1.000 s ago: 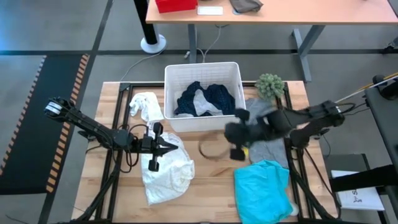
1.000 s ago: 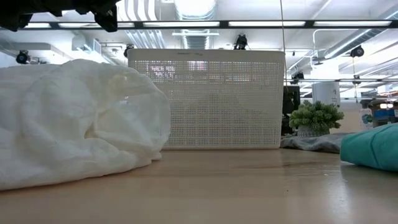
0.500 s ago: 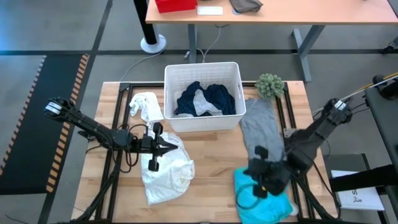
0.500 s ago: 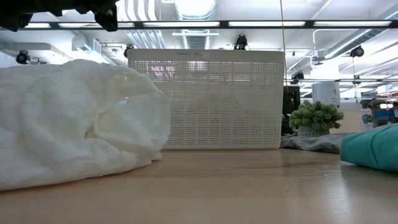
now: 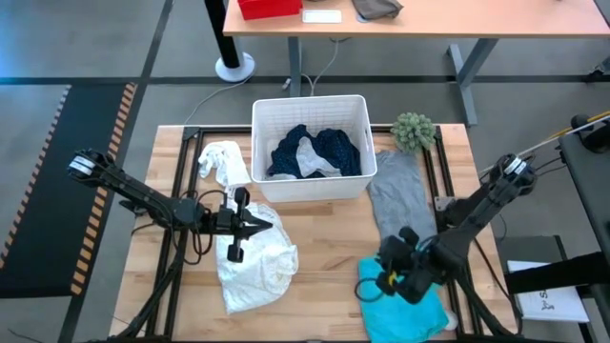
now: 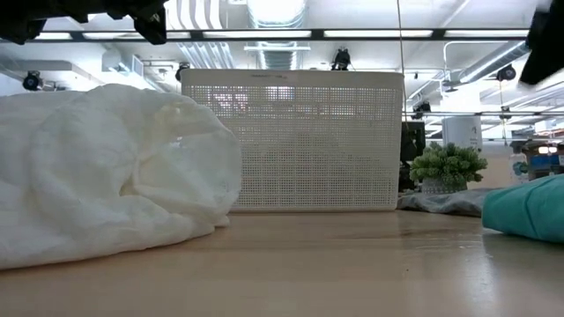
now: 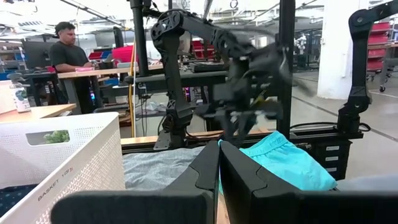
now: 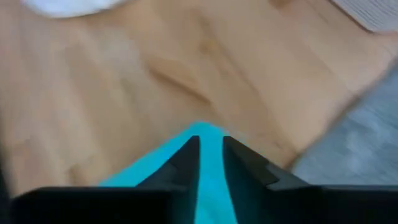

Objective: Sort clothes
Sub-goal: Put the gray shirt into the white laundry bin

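A white shirt [image 5: 253, 257] lies bunched at the near left of the table, and fills the left of the low view [image 6: 106, 176]. My left gripper [image 5: 270, 225] hangs shut high above it, well clear. A turquoise piece [image 5: 410, 305] lies at the near right, with a grey tee [image 5: 400, 205] beyond it. My right gripper [image 5: 374, 283] hovers over the turquoise piece's left edge with a narrow gap between its fingers [image 8: 211, 146]. I see no touch. A small white cloth [image 5: 224, 162] lies left of the basket. Dark navy pieces [image 5: 329, 152] lie in the basket.
The white slatted basket [image 5: 310, 107] stands at the far middle of the table. The small potted green plant [image 5: 413, 131] sits by its right side. Bare wood shows between the white shirt and the turquoise piece. A desk and a person are in the room beyond.
My right gripper has swung from beside the basket's near right corner toward the table's near edge, and has come down over the turquoise piece's left edge. The grey tee that it covered now shows. The clothes have not moved.
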You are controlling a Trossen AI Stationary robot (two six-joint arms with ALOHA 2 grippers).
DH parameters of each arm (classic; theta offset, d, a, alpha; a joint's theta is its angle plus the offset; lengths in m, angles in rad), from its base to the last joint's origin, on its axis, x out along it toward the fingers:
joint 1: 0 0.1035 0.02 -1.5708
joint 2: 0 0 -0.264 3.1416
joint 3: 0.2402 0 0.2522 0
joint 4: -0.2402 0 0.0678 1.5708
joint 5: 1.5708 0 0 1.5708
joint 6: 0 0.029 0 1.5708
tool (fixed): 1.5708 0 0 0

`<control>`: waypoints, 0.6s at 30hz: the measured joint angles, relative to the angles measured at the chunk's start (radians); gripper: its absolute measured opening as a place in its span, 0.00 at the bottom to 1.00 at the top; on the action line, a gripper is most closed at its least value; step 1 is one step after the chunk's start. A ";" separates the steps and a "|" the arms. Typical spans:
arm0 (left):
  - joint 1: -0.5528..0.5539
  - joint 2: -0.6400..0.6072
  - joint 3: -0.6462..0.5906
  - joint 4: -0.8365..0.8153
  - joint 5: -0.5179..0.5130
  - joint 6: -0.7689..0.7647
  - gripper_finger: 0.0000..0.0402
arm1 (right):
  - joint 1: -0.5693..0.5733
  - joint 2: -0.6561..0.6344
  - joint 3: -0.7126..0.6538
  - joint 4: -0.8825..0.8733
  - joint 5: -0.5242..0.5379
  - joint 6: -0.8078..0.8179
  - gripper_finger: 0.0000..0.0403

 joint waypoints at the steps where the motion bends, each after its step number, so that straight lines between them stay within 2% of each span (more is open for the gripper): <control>1: 0.000 0.000 0.000 0.000 0.000 0.000 0.00 | -0.012 0.000 -0.020 -0.001 0.001 0.021 0.17; 6: 0.000 0.000 0.000 0.000 0.000 0.000 0.00 | -0.082 0.000 -0.104 -0.017 -0.001 0.142 0.38; 12: 0.000 0.000 0.000 -0.001 0.000 0.000 0.00 | -0.174 0.000 -0.174 -0.148 0.006 0.310 0.65; 18: 0.000 0.003 0.000 -0.005 0.000 -0.014 0.00 | -0.258 0.000 -0.261 -0.156 -0.024 0.373 0.80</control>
